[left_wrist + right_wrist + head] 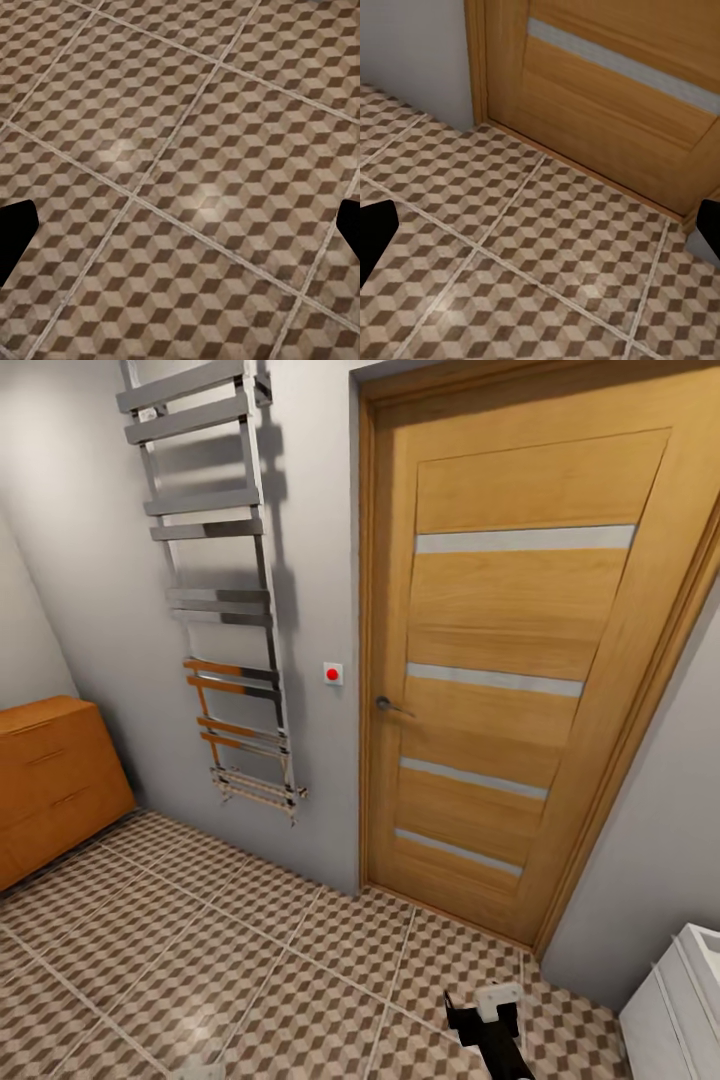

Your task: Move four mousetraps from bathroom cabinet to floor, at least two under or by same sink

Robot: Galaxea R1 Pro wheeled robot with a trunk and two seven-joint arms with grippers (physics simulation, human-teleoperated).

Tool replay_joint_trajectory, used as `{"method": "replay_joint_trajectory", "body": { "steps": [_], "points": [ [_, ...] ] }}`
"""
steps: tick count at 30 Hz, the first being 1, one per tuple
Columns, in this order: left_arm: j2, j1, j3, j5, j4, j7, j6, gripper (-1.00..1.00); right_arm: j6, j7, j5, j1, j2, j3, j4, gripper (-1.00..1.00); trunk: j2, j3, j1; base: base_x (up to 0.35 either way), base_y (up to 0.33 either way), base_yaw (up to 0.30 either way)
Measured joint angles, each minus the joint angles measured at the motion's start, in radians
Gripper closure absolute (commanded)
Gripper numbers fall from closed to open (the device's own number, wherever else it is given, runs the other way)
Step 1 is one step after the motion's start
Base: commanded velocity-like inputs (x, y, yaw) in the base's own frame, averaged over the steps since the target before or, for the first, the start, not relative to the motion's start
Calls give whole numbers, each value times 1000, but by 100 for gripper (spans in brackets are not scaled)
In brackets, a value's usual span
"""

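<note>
The mousetraps are out of view. The orange-brown cabinet stands against the left wall, its drawers closed. Cube-patterned bathroom floor spreads from it to the door. At the lower right edge shows a corner of the white vanity with the bathroom sink. My right gripper hangs low over the floor in front of the door. In the right wrist view it is open, fingertips far apart over bare tiles. In the left wrist view my left gripper is open too, with only floor between its fingertips.
A closed wooden door with frosted strips fills the wall ahead, with a red button beside its frame. A chrome towel radiator hangs on the grey wall between the cabinet and the door.
</note>
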Motion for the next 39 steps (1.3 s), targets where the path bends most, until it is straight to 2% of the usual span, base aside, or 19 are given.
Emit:
{"method": "replay_joint_trajectory", "body": {
  "steps": [39],
  "points": [
    [0, 0, 0, 0, 0, 0, 0, -100, 0, 0, 0, 0, 0, 0, 0, -100, 0, 0, 0, 0, 0, 133]
  ]
}}
